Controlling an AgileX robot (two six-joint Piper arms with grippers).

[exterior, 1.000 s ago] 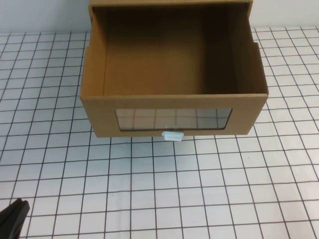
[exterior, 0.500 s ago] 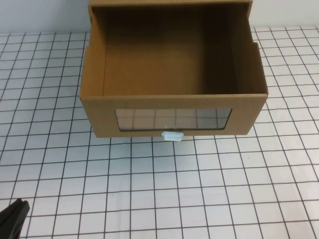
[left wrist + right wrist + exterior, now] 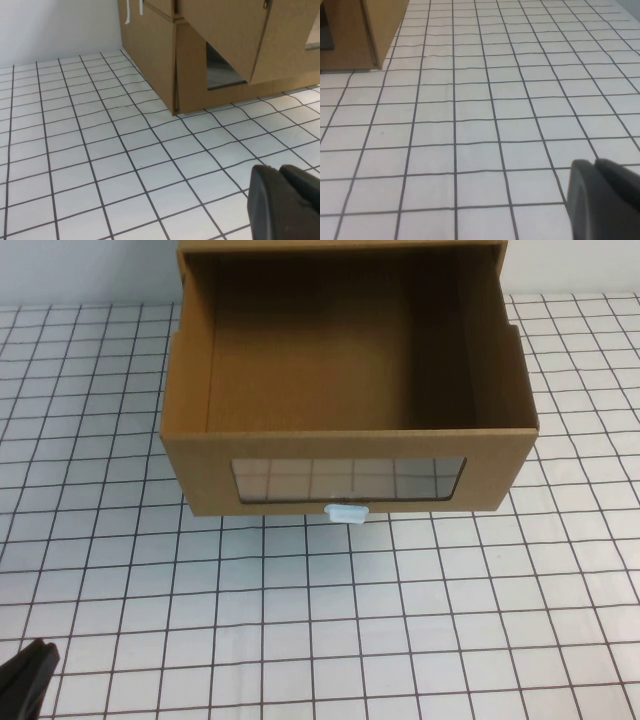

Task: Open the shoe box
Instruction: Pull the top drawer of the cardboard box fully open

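High view: shoe box (image 3: 200, 480) at 12 o'clock on gridded table (image 3: 400, 620). Its drawer (image 3: 330, 370) is pulled out toward the robot, top open, bare card inside, nothing in it as far as shows. Clear window (image 3: 348, 478) in front panel, pale pull tab (image 3: 346, 511) just under it, centre. Judging by that, the box reads as open, task done or nearly.

Left gripper (image 3: 22, 675) at 7 o'clock, only a dark tip in the corner, well apart from box. L wrist view: fingers pressed together, nothing between, so closed & empty. Right gripper (image 3: 596, 167) not in high view. R wrist view has it over bare grid, box corner far off; closed, empty.

Risks (my guess):
- Drawer looks far out. One more tug on tab could pull it free or drag the whole box fwd, since it's light card w/ nothing pinning it.
- An arm swinging in low could clip the front panel or the tab.
- Tab is small, so a closed gripper would have to open before any grip.

Hidden / unclear:
- Rear of box cut off at 12 o'clock edge, so can't tell how much of drawer sits inside the rest.
- L wrist view shows a side flap (image 3: 225, 40) hanging ajar w/ a dark gap. Its purpose is unclear.
- Both arms mostly out of frame.
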